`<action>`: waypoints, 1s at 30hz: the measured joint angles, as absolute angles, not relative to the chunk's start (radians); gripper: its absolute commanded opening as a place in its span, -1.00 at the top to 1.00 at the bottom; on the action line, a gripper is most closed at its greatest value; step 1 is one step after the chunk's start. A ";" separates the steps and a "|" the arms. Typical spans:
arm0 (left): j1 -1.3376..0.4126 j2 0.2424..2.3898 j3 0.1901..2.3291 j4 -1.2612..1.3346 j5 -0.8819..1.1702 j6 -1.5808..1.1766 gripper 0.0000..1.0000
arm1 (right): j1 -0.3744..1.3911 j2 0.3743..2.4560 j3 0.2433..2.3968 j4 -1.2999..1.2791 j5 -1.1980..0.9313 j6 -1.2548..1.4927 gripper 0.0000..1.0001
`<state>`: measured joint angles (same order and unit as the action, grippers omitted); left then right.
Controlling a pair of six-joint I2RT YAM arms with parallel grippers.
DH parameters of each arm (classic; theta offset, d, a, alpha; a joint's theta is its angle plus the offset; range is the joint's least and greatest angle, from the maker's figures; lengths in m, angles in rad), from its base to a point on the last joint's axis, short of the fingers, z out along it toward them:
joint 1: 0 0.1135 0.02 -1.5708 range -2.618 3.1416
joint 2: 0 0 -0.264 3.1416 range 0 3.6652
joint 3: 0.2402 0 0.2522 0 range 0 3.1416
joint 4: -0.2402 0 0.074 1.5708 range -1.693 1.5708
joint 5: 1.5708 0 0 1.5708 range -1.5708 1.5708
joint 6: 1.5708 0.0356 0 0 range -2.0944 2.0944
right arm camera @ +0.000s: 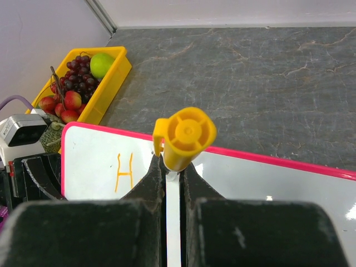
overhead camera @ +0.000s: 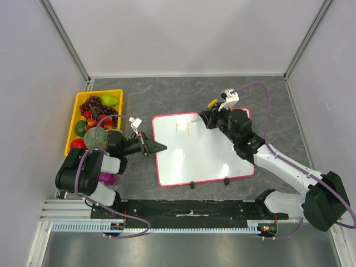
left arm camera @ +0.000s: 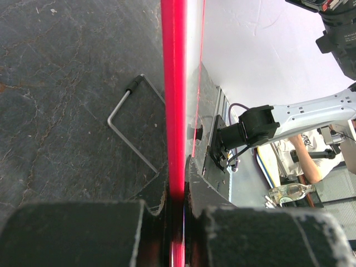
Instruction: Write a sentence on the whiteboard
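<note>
The whiteboard [overhead camera: 203, 153] stands at a slant in the middle of the table, white with a pink-red frame and two black feet on its near edge. My left gripper [overhead camera: 157, 148] is shut on its left frame edge, which shows as a red strip [left arm camera: 173, 111] between the jaws [left arm camera: 177, 206]. My right gripper [overhead camera: 207, 118] is shut on a white marker with a yellow-orange end cap [right arm camera: 183, 138], held upright over the board's far edge [right arm camera: 267, 183]. Of the sentence, an orange "H" [right arm camera: 123, 172] shows left of the marker, and thin orange strokes show in the top view [overhead camera: 182, 125].
A yellow fruit tray [overhead camera: 75, 111] with grapes, apples and a pear stands at the far left, also in the right wrist view [right arm camera: 114, 67]. A melon and a purple fruit lie by the left arm. A bent wire stand [left arm camera: 130, 133] lies under the board's left edge.
</note>
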<state>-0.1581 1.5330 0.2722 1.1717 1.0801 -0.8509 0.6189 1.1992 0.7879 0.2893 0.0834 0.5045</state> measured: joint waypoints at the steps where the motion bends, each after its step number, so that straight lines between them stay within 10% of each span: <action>1: -0.158 1.533 0.272 1.172 1.080 -0.851 0.96 | 0.619 1.199 0.788 0.289 0.082 0.504 1.00; 30: -0.158 1.533 0.276 1.161 1.081 -0.850 0.96 | 0.617 1.202 0.742 0.323 -0.030 0.552 1.00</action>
<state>-0.1581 1.5330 0.2760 1.1614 1.0809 -0.8505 0.6167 1.2018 0.7422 0.3225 -0.0296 0.5522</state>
